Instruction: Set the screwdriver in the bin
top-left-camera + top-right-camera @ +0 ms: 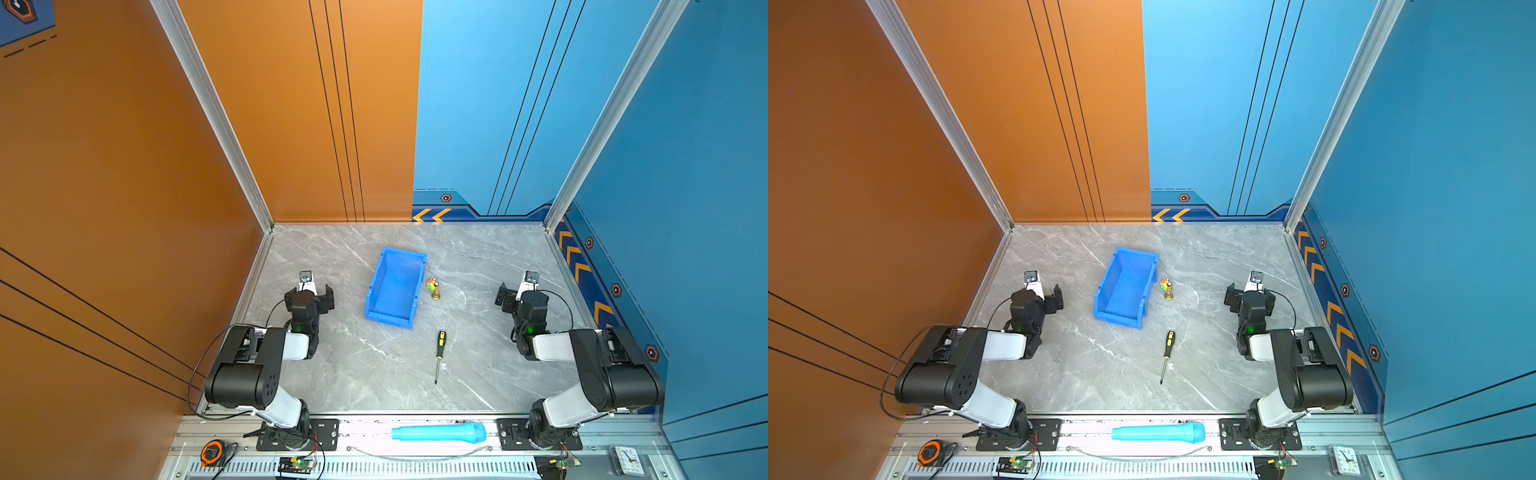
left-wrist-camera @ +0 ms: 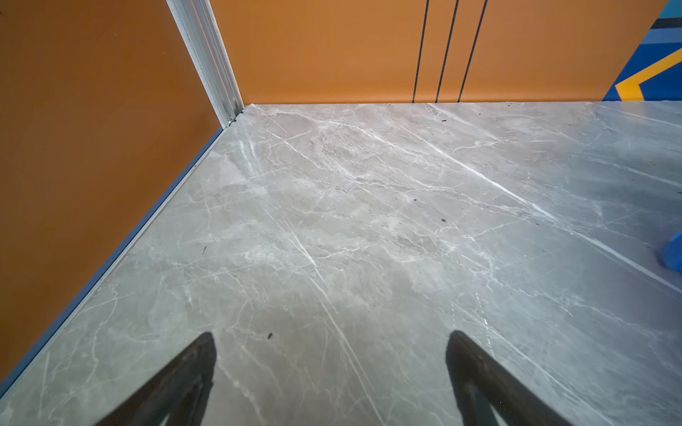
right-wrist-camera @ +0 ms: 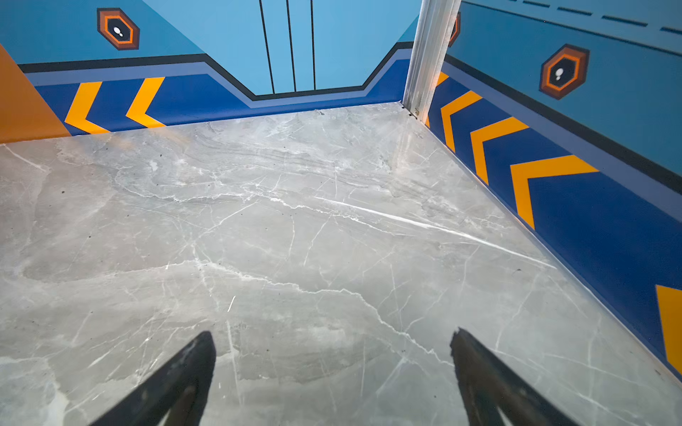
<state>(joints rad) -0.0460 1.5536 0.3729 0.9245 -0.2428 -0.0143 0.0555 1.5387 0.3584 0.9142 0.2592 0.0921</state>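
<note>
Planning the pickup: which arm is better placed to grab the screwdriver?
Probably right. The screwdriver lies on the table off the bin's near right corner, closer to the right tool than the left tool. Both are open and empty.

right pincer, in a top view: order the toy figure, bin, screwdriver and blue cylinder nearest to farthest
From the right pincer:
1. toy figure, just right of the bin
2. bin and screwdriver, mid-table, too close to call
3. blue cylinder, at the very front
</note>
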